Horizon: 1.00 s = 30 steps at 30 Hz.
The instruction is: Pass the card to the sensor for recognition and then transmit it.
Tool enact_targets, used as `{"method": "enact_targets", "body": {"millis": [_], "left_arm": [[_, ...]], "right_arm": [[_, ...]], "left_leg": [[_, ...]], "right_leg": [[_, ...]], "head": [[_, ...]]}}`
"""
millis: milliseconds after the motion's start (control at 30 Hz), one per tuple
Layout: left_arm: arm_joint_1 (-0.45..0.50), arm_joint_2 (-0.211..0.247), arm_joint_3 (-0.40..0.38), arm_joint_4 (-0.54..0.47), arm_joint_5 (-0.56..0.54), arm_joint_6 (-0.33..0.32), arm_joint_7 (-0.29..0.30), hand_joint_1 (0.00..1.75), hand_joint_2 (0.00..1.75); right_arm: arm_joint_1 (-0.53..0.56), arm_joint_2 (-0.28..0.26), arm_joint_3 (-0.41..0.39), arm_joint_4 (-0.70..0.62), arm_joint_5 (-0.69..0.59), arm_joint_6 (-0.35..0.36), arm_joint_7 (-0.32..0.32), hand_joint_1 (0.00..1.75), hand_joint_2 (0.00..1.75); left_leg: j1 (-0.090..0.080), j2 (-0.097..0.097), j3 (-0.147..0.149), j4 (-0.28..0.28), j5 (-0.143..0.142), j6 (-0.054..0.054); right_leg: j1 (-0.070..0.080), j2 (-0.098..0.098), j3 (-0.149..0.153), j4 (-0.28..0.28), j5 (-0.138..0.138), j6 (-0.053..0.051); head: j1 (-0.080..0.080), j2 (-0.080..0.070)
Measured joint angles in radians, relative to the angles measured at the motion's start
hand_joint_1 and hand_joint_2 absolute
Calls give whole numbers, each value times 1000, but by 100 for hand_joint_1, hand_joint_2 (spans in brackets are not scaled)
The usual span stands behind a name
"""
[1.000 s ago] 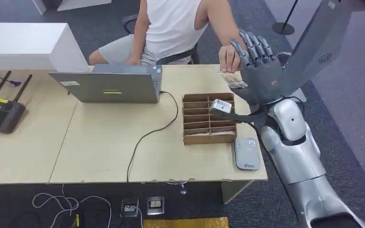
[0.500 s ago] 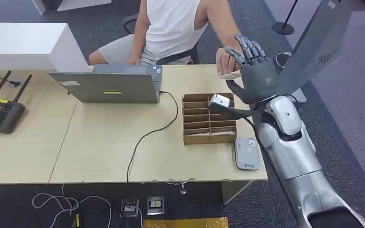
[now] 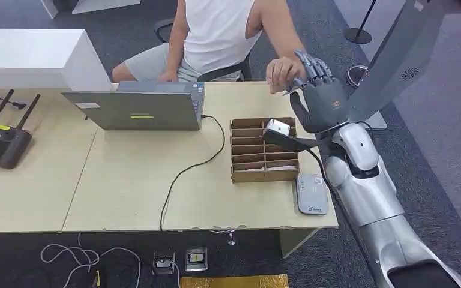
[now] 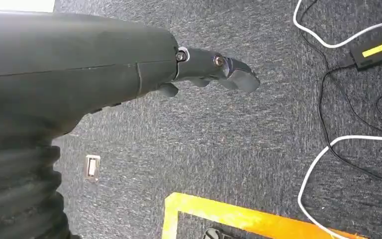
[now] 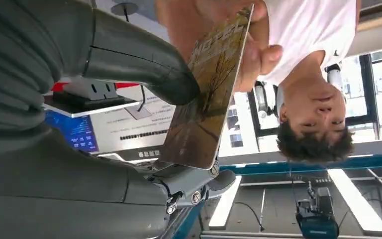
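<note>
My right hand point(image 3: 319, 103) is raised over the table's far right corner. It pinches a brownish hotel card point(image 5: 206, 94) between the thumb point(image 5: 144, 59) and the fingers point(image 5: 194, 181) under it. A seated person's hand point(image 3: 281, 73) grips the card's other end point(image 5: 251, 47). The grey card sensor point(image 3: 311, 193) lies on the table near its front right edge, below my forearm. My left hand point(image 4: 214, 69) hangs over the carpet and holds nothing.
A cardboard divider box point(image 3: 263, 150) stands left of the sensor. A laptop point(image 3: 138, 108) with a black cable and a black router point(image 3: 0, 141) sit further left. Cables lie on the floor.
My right hand has stayed over the table's far right corner with the card. The person's hand has shifted left along the card's far end.
</note>
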Motion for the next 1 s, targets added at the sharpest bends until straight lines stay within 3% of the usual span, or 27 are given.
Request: {"method": "enact_targets", "body": {"millis": [533,1000], "left_arm": [[7,2,-1,0,21,3,0,0,175],[48,5,-1,1,47,22,-9,0,175]], "right_arm": [[19,-16,-19,40,-75,19,19,175,175],[146,-175,-209,122,-199,-29,49,175,175]], "left_leg": [[0,1,0,0,0,0],[0,3,-1,0,-1,0]], "right_leg": [[0,1,-1,0,0,0],[0,1,-2,-2,0,0]], "head": [[0,0],[0,0]]}}
